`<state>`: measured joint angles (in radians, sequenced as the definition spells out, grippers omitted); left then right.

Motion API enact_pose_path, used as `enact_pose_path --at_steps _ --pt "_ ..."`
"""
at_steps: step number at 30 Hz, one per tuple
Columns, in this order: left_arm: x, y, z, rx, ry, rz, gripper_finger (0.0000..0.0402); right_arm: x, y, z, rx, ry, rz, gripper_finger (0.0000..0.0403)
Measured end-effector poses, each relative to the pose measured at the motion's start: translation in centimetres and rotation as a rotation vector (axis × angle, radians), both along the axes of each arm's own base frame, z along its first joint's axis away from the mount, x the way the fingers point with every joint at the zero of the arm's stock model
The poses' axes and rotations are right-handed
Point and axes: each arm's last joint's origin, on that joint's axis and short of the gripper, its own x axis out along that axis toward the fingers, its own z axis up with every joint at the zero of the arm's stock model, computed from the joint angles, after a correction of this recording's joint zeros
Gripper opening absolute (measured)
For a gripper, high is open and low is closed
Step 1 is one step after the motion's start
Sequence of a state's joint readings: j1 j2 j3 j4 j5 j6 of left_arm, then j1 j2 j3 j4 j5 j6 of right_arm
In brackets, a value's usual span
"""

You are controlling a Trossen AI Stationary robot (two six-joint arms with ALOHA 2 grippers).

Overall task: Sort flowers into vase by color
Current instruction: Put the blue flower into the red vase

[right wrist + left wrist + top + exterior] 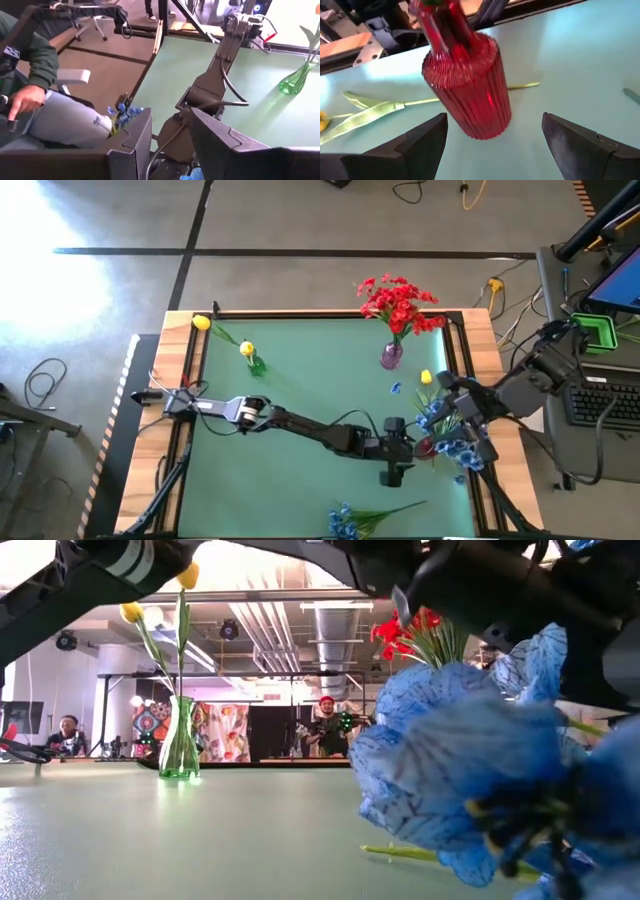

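Observation:
A red ribbed vase (470, 85) stands on the green table (300, 380) at the near right. My left gripper (494, 120) is open, one finger on each side of the vase's lower body, touching nothing. Green stems show at the vase's mouth (431, 2). Just right of the vase (425, 448), my right gripper (462, 430) is part open above a bunch of blue flowers (437, 417). Yellow tulips stand in a green vase (255, 365). Red flowers fill a purple vase (391, 355). One yellow tulip (426, 377) lies flat on the table. The red vase holds the blue flowers, whose blooms (463, 451) spread on both sides of my right gripper's fingers. One blue bloom (192, 175) shows low between the fingers. The bunch stands in the red vase.
A second bunch of blue flowers (345, 522) lies at the table's near edge, and a loose blue blossom (396, 388) lies near the lying tulip, whose stem (395, 106) runs behind the red vase. A seated person (45, 100) is beside the table. The table's left half holds the green vase.

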<state>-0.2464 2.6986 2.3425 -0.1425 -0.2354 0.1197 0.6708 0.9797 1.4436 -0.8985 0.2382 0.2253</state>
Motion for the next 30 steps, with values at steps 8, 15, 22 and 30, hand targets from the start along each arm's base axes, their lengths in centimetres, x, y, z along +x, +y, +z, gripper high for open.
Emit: enact_pose_path --at_steps 8,15,22,30 --pt "-1.6 -1.1 1.0 0.062 0.155 -0.035 0.0309 0.0 0.0 2.4 -0.008 0.003 -0.025 0.0125" --pt "-3.0 -3.0 4.3 0.090 0.140 -0.037 0.0309 -0.1 -0.2 4.2 -0.032 0.009 -0.045 0.0125" --pt "-6.2 -6.0 7.7 0.142 0.004 0.039 0.0309 -1.8 -0.2 5.8 -0.051 -0.027 0.039 0.0125" --pt "-13.1 -6.9 8.7 0.147 -0.121 0.237 0.0309 -2.9 1.4 5.4 -0.100 -0.064 0.045 0.0125"
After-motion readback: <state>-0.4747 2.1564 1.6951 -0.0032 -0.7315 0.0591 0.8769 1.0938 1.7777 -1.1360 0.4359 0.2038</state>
